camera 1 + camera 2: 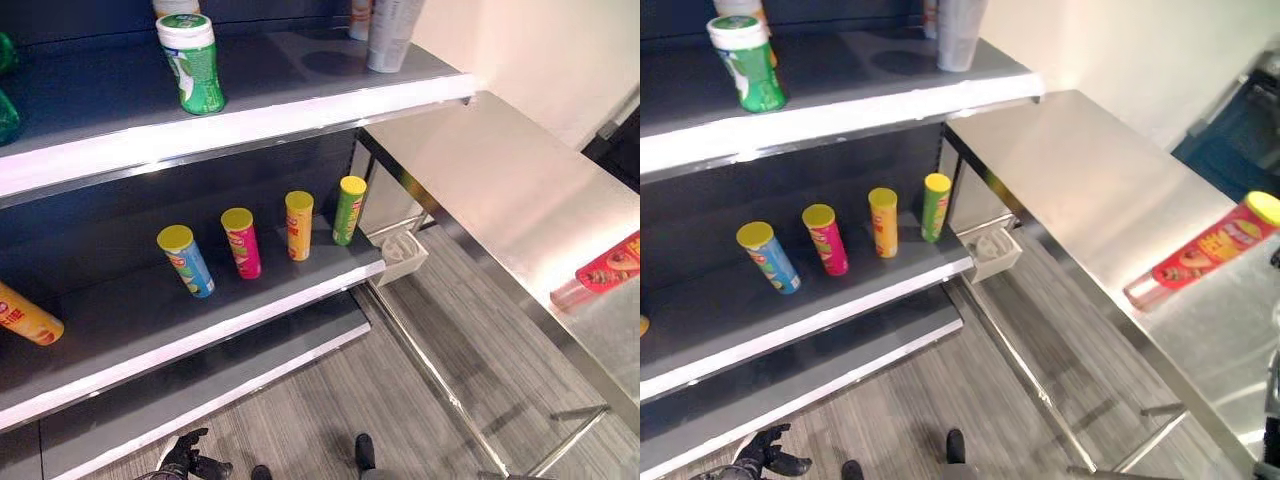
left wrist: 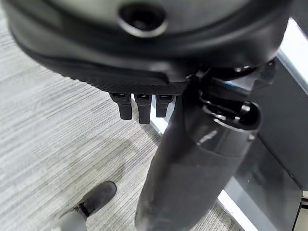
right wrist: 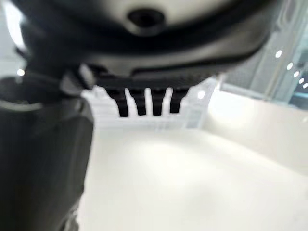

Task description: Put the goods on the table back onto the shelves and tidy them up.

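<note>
Right eye view: red can (image 1: pixel 1200 252), base blurred.

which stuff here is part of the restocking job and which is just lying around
Job:
red can standing on the steel table
shelf with upright blue can, pink can, orange can, green can

Lying about:
white tray on the floor by the table leg

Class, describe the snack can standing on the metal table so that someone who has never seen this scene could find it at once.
Start at the steel table standing to the right of the dark shelves. Near its right end a red can stands upright. It is red with a yellow lid, and unlike the four cans standing in a row on the middle shelf, it stands alone.
</note>
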Controlling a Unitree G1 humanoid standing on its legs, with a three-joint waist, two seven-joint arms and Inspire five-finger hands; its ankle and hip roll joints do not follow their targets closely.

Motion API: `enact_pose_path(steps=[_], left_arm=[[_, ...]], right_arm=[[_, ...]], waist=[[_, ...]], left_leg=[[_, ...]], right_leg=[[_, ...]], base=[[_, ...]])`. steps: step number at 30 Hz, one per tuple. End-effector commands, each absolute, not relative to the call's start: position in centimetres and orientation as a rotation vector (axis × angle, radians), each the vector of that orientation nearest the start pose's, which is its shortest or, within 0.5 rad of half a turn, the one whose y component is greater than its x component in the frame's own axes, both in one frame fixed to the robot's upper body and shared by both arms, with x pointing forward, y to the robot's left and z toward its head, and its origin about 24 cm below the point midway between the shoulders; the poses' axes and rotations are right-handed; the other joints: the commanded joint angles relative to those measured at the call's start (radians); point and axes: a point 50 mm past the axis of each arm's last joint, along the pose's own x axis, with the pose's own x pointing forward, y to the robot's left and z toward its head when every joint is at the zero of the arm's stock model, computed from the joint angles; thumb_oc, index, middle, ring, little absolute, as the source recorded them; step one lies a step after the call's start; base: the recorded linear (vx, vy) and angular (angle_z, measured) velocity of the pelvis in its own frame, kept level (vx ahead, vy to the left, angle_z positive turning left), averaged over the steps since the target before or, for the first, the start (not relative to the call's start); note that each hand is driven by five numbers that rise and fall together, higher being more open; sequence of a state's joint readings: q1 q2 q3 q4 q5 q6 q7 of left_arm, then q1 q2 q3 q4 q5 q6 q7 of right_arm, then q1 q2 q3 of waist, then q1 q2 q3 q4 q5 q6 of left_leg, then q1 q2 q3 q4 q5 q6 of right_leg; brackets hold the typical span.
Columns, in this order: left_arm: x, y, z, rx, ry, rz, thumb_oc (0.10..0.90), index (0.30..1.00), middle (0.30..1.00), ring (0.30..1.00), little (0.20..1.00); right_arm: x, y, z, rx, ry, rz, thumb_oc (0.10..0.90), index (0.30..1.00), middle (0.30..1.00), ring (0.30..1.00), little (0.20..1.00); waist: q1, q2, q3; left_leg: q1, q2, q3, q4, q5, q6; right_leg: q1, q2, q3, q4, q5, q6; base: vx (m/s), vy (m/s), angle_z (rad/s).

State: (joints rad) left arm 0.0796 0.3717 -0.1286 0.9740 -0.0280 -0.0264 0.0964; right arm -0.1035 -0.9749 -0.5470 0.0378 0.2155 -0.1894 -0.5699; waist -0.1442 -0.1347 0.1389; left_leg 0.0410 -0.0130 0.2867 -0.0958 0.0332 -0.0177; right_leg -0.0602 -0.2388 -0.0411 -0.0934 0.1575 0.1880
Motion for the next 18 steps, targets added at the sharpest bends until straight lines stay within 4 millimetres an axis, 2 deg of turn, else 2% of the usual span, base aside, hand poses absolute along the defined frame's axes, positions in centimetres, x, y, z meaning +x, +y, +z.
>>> enact_pose_path(steps=[1, 2, 3, 4, 5, 7, 10, 13, 14, 15, 16, 17, 18], left_arm=[[13.6, 29.5, -11.5, 0.510, 0.923, 0.161, 0.800, 0.900, 0.900, 0.900, 0.900], [13.3, 29.9, -11.3, 0.508, 0.926, 0.178, 0.800, 0.900, 0.900, 0.900, 0.900], [13.2, 30.1, -11.2, 0.506, 0.928, 0.187, 0.800, 0.900, 0.900, 0.900, 0.900], [12.7, 30.8, -11.2, 0.498, 0.945, 0.205, 0.800, 0.900, 0.900, 0.900, 0.900], [12.6, 30.8, -11.2, 0.499, 0.947, 0.205, 0.800, 0.900, 0.900, 0.900, 0.900], [12.5, 30.4, -11.4, 0.485, 0.958, 0.184, 0.800, 0.900, 0.900, 0.900, 0.900], [12.7, 29.7, -11.6, 0.470, 0.951, 0.154, 0.800, 0.900, 0.900, 0.900, 0.900], [12.7, 29.3, -11.7, 0.462, 0.959, 0.126, 0.800, 0.900, 0.900, 0.900, 0.900], [12.7, 29.3, -11.7, 0.462, 0.959, 0.126, 0.800, 0.900, 0.900, 0.900, 0.900], [12.7, 29.1, -11.8, 0.459, 0.961, 0.112, 0.800, 0.900, 0.900, 0.900, 0.900], [12.7, 29.1, -11.8, 0.457, 0.962, 0.110, 0.800, 0.900, 0.900, 0.900, 0.900], [13.0, 29.0, -11.8, 0.456, 0.955, 0.093, 0.800, 0.900, 0.900, 0.900, 0.900], [13.0, 29.0, -11.7, 0.456, 0.954, 0.094, 0.800, 0.900, 0.900, 0.900, 0.900]], right_arm=[[18.6, -38.3, 32.8, -0.514, -0.998, -0.979, 0.800, 0.900, 0.900, 0.900, 0.900], [19.2, -38.3, 32.2, -0.486, -0.971, -0.940, 0.800, 0.900, 0.900, 0.900, 0.900], [19.5, -38.3, 32.0, -0.481, -0.953, -0.925, 0.800, 0.900, 0.900, 0.900, 0.900], [21.0, -38.6, 30.7, -0.440, -0.849, -0.839, 0.800, 0.900, 0.900, 0.900, 0.900], [21.0, -38.7, 30.7, -0.439, -0.847, -0.836, 0.800, 0.900, 0.900, 0.900, 0.900], [20.8, -40.1, 29.2, -0.399, -0.755, -0.827, 0.800, 0.900, 0.900, 0.900, 0.900], [21.1, -40.6, 28.2, -0.346, -0.704, -0.787, 0.800, 0.900, 0.900, 0.900, 0.900], [21.7, -40.4, 27.0, -0.306, -0.642, -0.689, 0.800, 0.900, 0.900, 0.900, 0.900], [21.7, -40.4, 27.0, -0.306, -0.642, -0.689, 0.800, 0.900, 0.900, 0.900, 0.900], [22.1, -39.7, 26.4, -0.292, -0.622, -0.623, 0.800, 0.900, 0.900, 0.900, 0.900], [22.1, -39.5, 26.4, -0.289, -0.624, -0.604, 0.800, 0.900, 0.900, 0.900, 0.900], [22.5, -38.8, 26.2, -0.286, -0.615, -0.540, 0.800, 0.900, 0.900, 0.900, 0.900], [22.5, -38.8, 26.2, -0.286, -0.616, -0.539, 0.800, 0.900, 0.900, 0.900, 0.900]], waist=[[0.065, -0.006, 0.029], [0.088, 0.002, 0.041], [0.094, 0.006, 0.041], [0.122, 0.001, 0.026], [0.122, 0.002, 0.025], [0.122, -0.022, -0.004], [0.112, -0.029, -0.015], [0.089, -0.022, -0.026], [0.089, -0.022, -0.026], [0.077, -0.011, -0.030], [0.074, -0.007, -0.032], [0.072, 0.009, -0.021], [0.071, 0.011, -0.020]], left_leg=[[0.049, 0.046, -0.038, 0.009, -0.145, -0.007], [0.042, 0.080, 0.015, 0.009, -0.133, -0.011], [0.038, 0.093, 0.036, 0.009, -0.125, -0.014], [0.028, 0.127, 0.094, 0.009, -0.122, -0.028], [0.031, 0.128, 0.095, 0.009, -0.124, -0.029], [0.048, 0.123, 0.106, 0.009, -0.121, -0.043], [0.062, 0.143, 0.143, 0.009, -0.093, -0.062], [0.092, 0.192, 0.152, 0.009, -0.073, -0.096], [0.092, 0.192, 0.152, 0.009, -0.073, -0.096], [0.110, 0.226, 0.159, 0.009, -0.056, -0.116], [0.114, 0.235, 0.161, 0.009, -0.047, -0.121], [0.110, 0.281, 0.139, 0.080, -0.048, -0.144], [0.103, 0.287, 0.136, 0.093, -0.053, -0.147]], right_leg=[[-0.028, -0.009, -0.055, 0.017, 0.103, 0.074], [-0.022, -0.033, -0.166, 0.043, 0.103, 0.074], [-0.016, -0.047, -0.219, 0.065, 0.089, 0.073], [0.021, -0.070, -0.330, 0.123, 0.045, 0.074], [0.024, -0.068, -0.330, 0.122, 0.044, 0.074], [0.068, -0.040, -0.334, 0.034, 0.051, 0.074], [0.074, -0.015, -0.338, 0.008, 0.032, 0.065], [0.086, 0.034, -0.321, 0.006, -0.025, 0.035], [0.086, 0.034, -0.321, 0.006, -0.025, 0.035], [0.096, 0.068, -0.312, 0.006, -0.058, 0.014], [0.098, 0.079, -0.308, 0.006, -0.068, 0.007], [0.120, 0.124, -0.284, 0.006, -0.123, -0.017], [0.120, 0.127, -0.285, 0.006, -0.124, -0.020]], base=[[-0.17, -0.098, -0.87], [-0.16, -0.093, -1.85], [-0.21, -0.123, -1.71], [-0.11, -0.065, -1.55], [-0.03, -0.108, -1.15], [0.13, -0.161, -0.73], [0.05, -0.230, -0.16], [0.09, -0.231, -0.25], [0.08, -0.311, -0.12], [0.06, -0.259, -0.07], [0.16, -0.467, -0.15], [0.11, -0.279, -0.04], [0.10, -0.311, -0.08]])
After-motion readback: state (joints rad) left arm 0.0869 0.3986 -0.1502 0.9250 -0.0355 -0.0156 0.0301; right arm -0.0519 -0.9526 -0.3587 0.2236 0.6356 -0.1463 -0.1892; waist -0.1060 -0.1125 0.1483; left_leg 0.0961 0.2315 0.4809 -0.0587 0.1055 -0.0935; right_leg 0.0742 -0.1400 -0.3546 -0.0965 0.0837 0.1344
